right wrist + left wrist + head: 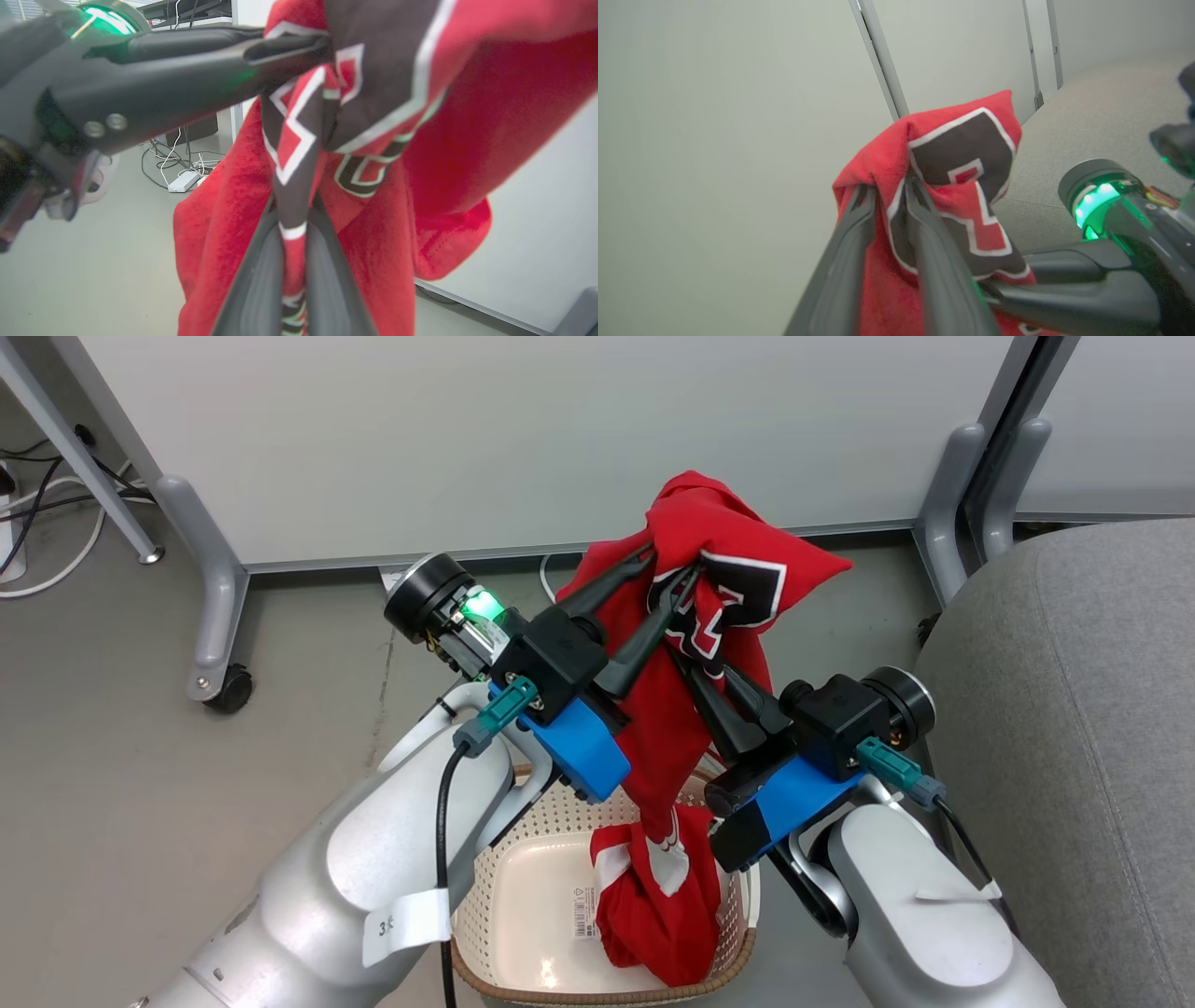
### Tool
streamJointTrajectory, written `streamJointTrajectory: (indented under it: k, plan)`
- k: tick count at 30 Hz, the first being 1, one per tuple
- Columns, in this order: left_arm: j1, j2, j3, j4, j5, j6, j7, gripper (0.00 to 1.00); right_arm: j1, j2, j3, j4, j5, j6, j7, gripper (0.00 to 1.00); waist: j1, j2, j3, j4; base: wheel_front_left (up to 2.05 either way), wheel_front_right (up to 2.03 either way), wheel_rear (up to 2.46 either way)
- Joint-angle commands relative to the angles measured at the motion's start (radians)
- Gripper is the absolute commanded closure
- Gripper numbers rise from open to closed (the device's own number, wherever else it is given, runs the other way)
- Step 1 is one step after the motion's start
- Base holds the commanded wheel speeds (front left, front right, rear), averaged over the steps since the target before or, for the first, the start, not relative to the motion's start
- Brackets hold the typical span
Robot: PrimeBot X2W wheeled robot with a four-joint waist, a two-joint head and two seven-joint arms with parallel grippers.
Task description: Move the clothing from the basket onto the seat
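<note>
**Handover of the jersey.** The left gripper point(674, 567) is letting go of a bunched fold of the jersey point(738, 551) at the top of the raised cloth. In the left wrist view, red fabric is seen between its parted fingers point(934, 261), beside the black, white-edged numeral. The right gripper point(695, 672) is closed on the cloth, just beneath the left gripper's tips, with a strip of the numeral squeezed between its fingers point(327, 280). The two grips are set close together, probably so that the jersey can be handed from the left gripper to the right.

Below both grippers the rest of the jersey hangs in a narrow column, and its lower end is met by the second garment point(653, 896), red with white trim. Whether the two touch or merely overlap in view cannot be told. That garment lies heaped in the basket point(485, 887), directly under the wrists, beside the label point(583, 910) on the basket's floor.

The seat point(1074, 709) lies on the outer side of the right gripper, apart from the basket. The task is judged to be at an early stage: one garment is lifted and none is on the seat yet.
</note>
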Motion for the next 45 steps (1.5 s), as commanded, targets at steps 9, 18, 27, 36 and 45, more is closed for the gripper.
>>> streamJointTrajectory:
  k: [9,18,27,36,45]
  plan:
    - [-0.003,-0.002,0.012,-0.002,0.007,0.005,-0.005,0.00,0.004,0.001,-0.004,-0.005,-0.005,0.000,-0.003,1.00,0.0000,0.0000,0.014,-0.006,0.00,0.00,0.00]
    - [0.002,0.004,0.014,0.000,0.005,0.007,-0.005,0.00,0.017,0.000,-0.017,-0.011,-0.003,0.000,-0.003,1.00,0.0000,0.0000,0.027,-0.031,0.00,0.00,0.00]
    - [0.004,0.011,0.007,-0.008,0.007,0.006,-0.004,0.00,0.024,0.000,-0.075,-0.033,-0.005,0.000,-0.003,1.00,0.0000,0.0000,0.065,-0.097,0.00,0.00,0.00]
    - [0.011,0.020,-0.021,-0.013,0.017,0.002,-0.004,0.00,0.043,0.000,-0.194,-0.089,-0.030,0.000,-0.003,1.00,0.0000,0.0000,0.108,-0.205,0.00,0.00,0.00]
    - [0.014,0.028,-0.055,-0.033,0.029,0.001,0.001,0.00,0.066,0.000,-0.320,-0.151,-0.056,0.000,-0.003,1.00,0.0000,0.0000,0.150,-0.299,0.00,0.00,0.00]
